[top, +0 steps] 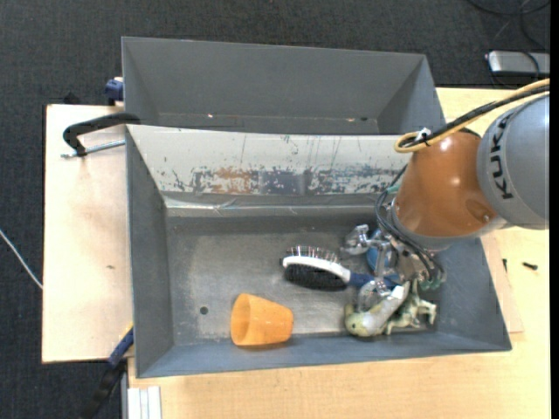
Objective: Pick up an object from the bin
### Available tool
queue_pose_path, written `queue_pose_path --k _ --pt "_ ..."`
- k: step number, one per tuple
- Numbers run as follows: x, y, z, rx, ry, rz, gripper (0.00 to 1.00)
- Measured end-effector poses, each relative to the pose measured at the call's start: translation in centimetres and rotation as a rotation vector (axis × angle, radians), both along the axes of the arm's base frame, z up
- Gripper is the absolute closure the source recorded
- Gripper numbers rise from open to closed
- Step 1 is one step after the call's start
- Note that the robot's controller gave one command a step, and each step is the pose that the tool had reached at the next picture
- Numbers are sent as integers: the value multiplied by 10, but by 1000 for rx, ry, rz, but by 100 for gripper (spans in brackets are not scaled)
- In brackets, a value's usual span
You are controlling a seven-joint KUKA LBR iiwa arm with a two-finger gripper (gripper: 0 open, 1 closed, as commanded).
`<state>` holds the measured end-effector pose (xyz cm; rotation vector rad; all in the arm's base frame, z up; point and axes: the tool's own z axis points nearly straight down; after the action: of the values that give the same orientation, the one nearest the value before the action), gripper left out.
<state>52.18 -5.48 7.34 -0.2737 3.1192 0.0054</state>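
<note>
In the grey bin (148, 260), an orange cup (260, 320) lies on its side near the front wall, left of the middle. Further right, a black-and-white brush (314, 271) rests on the floor. Just beside the brush's right end the claw (382, 264) hangs low under its orange cover, over a small heap (403, 311) in the front right corner, with a pale greenish piece (363, 322) nearest. Whether the claw is wide or narrow, I cannot tell.

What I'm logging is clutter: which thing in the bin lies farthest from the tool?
The orange cup, on its side at the front left; the black-and-white brush and the pale green thing lie close by the tool.
</note>
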Motion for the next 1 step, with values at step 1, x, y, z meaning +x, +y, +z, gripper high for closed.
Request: queue_pose_path --k 1 --pt "-3 -1 0 -3 12 4 100"
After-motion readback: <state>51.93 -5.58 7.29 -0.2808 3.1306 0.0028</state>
